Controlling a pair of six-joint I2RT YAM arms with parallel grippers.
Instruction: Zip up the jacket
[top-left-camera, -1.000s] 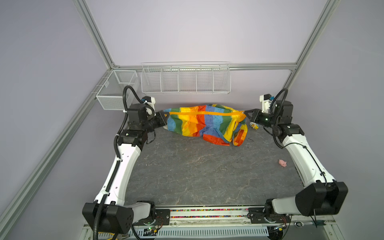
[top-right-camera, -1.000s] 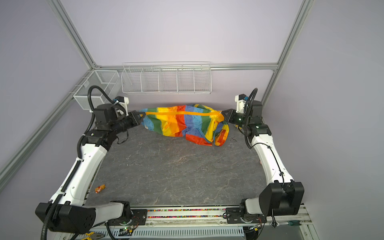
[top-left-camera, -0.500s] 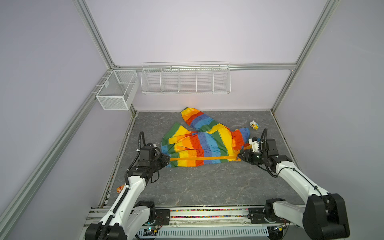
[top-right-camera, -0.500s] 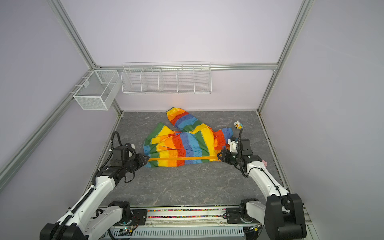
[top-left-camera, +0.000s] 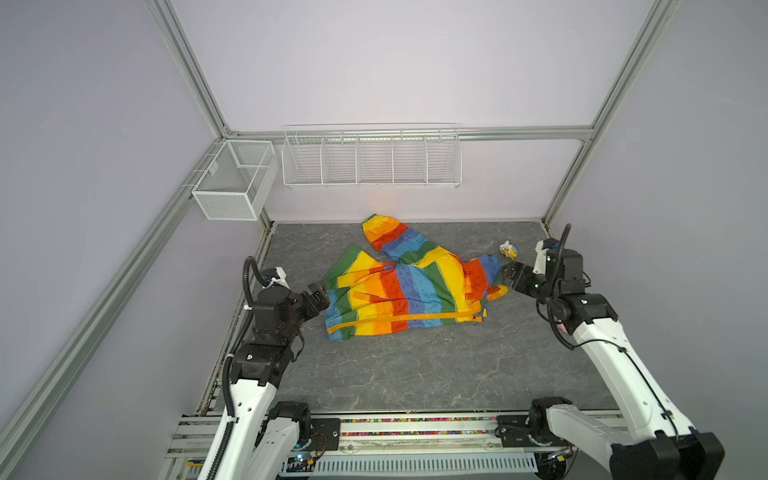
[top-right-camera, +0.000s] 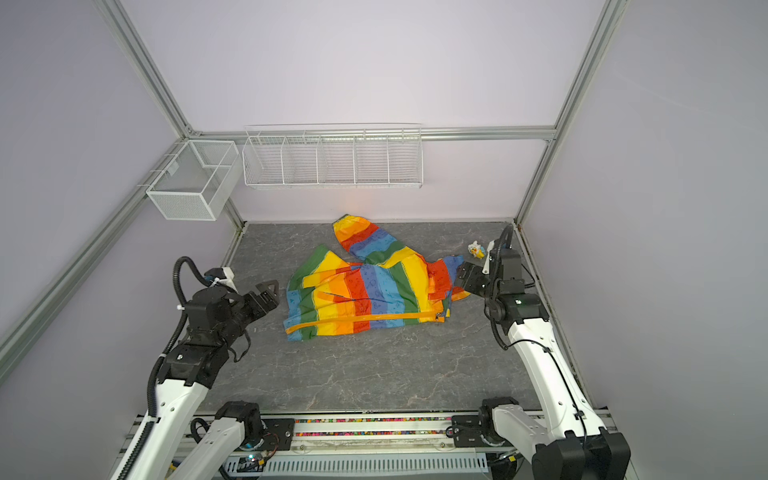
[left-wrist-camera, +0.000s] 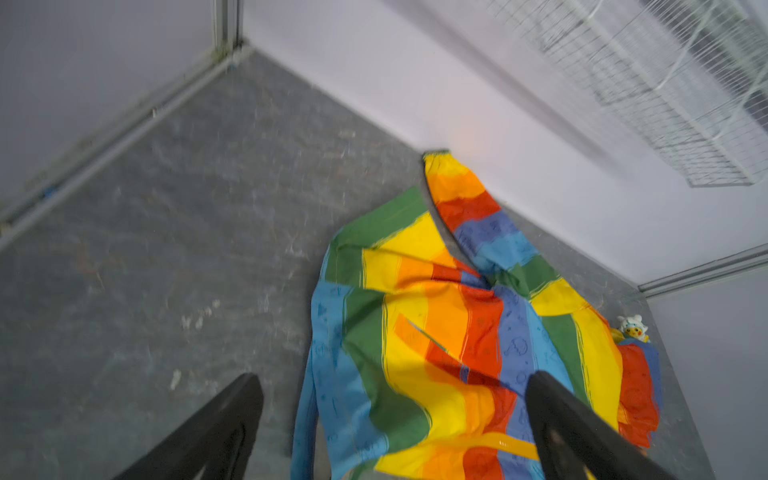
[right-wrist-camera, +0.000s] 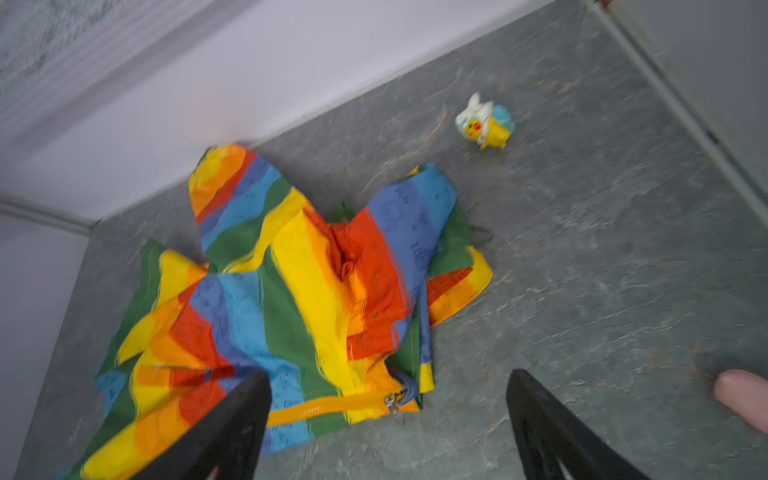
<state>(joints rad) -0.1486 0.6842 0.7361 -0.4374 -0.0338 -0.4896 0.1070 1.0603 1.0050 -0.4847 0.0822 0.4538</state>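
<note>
The jacket lies on the table between left gripper and right gripper; toy behind its right end.

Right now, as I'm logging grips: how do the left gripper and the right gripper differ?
The left gripper faces the jacket's flat blue-green edge; the right gripper faces its bunched end, near the small toy. In a top view bare table shows between the left gripper and the fabric, while the right gripper overlaps it; contact unclear. Both are open and hold nothing.
</note>
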